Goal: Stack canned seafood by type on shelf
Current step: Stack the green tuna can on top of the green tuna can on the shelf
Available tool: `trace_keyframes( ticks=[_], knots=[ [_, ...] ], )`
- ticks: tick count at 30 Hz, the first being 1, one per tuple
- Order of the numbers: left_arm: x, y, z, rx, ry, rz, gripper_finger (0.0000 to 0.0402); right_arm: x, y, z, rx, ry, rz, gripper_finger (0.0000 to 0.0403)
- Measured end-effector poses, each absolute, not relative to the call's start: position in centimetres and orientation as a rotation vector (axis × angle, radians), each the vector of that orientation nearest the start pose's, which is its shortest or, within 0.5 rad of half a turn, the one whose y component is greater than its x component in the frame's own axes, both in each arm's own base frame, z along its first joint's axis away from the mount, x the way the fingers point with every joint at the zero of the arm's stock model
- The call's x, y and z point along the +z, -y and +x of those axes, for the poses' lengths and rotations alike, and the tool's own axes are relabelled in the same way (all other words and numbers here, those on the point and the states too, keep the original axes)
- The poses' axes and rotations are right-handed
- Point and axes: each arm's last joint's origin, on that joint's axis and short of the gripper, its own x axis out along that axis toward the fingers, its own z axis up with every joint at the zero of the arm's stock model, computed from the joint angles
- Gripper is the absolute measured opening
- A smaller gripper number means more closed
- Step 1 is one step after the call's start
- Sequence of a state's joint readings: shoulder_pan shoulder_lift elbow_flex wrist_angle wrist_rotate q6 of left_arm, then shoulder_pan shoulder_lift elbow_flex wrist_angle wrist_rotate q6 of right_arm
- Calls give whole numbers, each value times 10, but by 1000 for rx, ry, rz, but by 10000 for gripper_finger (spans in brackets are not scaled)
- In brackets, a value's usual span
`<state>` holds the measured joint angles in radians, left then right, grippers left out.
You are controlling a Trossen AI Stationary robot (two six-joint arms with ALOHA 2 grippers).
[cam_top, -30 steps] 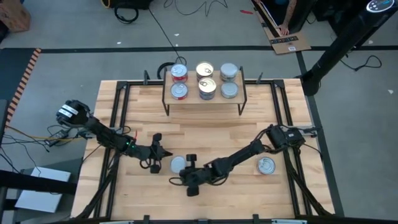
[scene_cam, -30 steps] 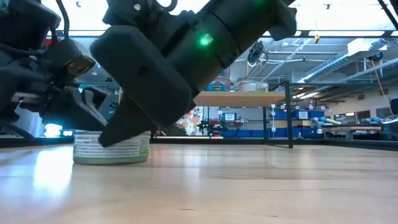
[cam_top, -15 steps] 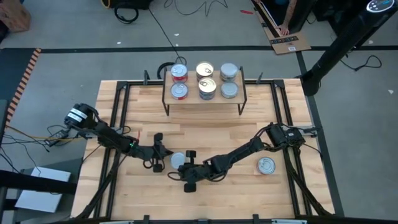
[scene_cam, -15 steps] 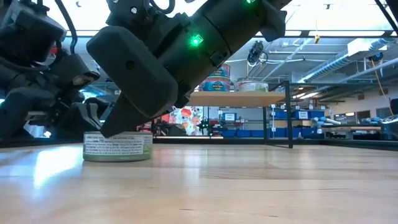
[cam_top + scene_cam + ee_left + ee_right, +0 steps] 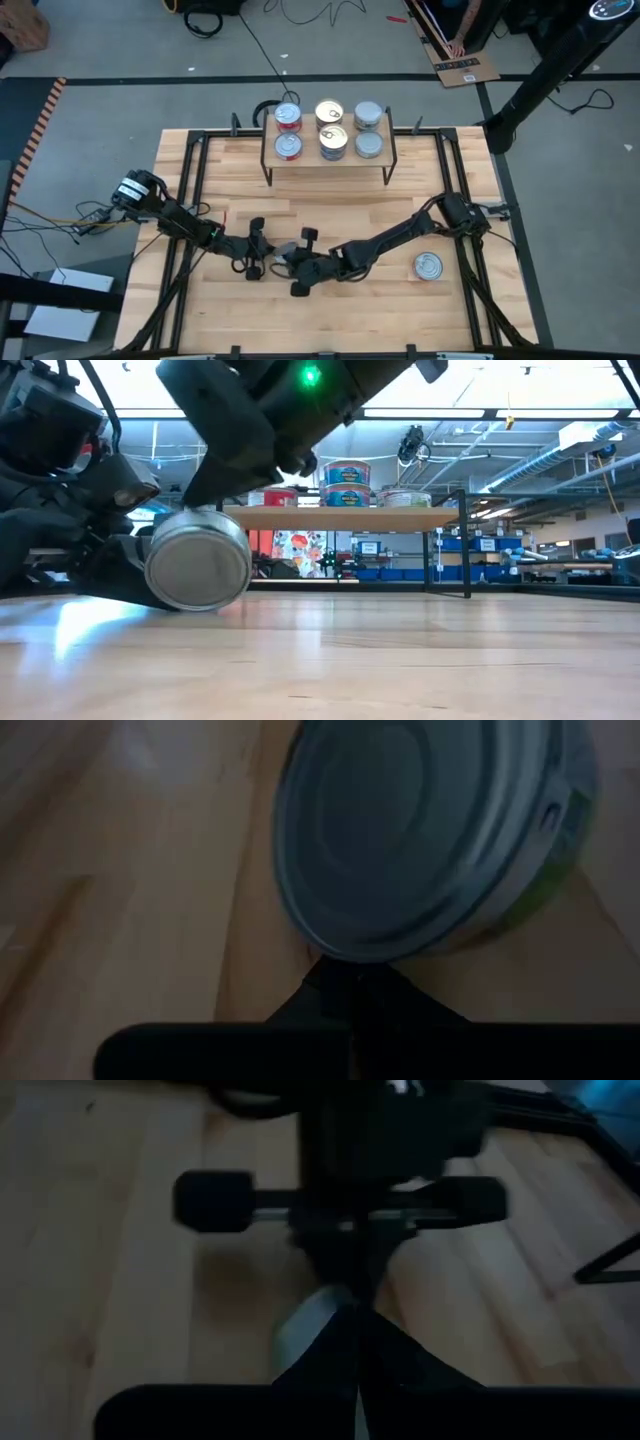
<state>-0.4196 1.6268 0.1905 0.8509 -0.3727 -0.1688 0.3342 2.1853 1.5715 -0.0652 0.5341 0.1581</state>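
Fingers of both grippers were shut, gripping nothing: left gripper [image 5: 268, 254] & right gripper [image 5: 290, 262] low, pressed vs a tipped can [image 5: 197, 559] mid-table.

Tin [image 5: 197, 559]: shiny brushed metal end. Table [image 5: 400, 660]: smooth, perhaps lightly glossy wood.

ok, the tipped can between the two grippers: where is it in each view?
High view: tipped can mostly hidden, front-centre of the table, between left gripper and right gripper.
Low view: can left of centre, on edge, round face toward camera.
Left wrist view: can fills the upper middle, just beyond the shut fingers.
Right wrist view: a pale sliver at the fingertips.
Shared landmark: the shelf, high and low views only.
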Motion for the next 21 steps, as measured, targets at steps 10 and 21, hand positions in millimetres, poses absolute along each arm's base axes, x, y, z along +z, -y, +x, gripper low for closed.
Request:
trace_keyframes(
  ticks=[10, 21],
  knots=[
    [80, 74, 192, 1, -542, 69, 0, 176, -121, 460, -218, -635, -57, 12],
    [89, 74, 200, 55, -440, 93, 0, 169, -149, 434, -112, -844, -159, 66]
  ],
)
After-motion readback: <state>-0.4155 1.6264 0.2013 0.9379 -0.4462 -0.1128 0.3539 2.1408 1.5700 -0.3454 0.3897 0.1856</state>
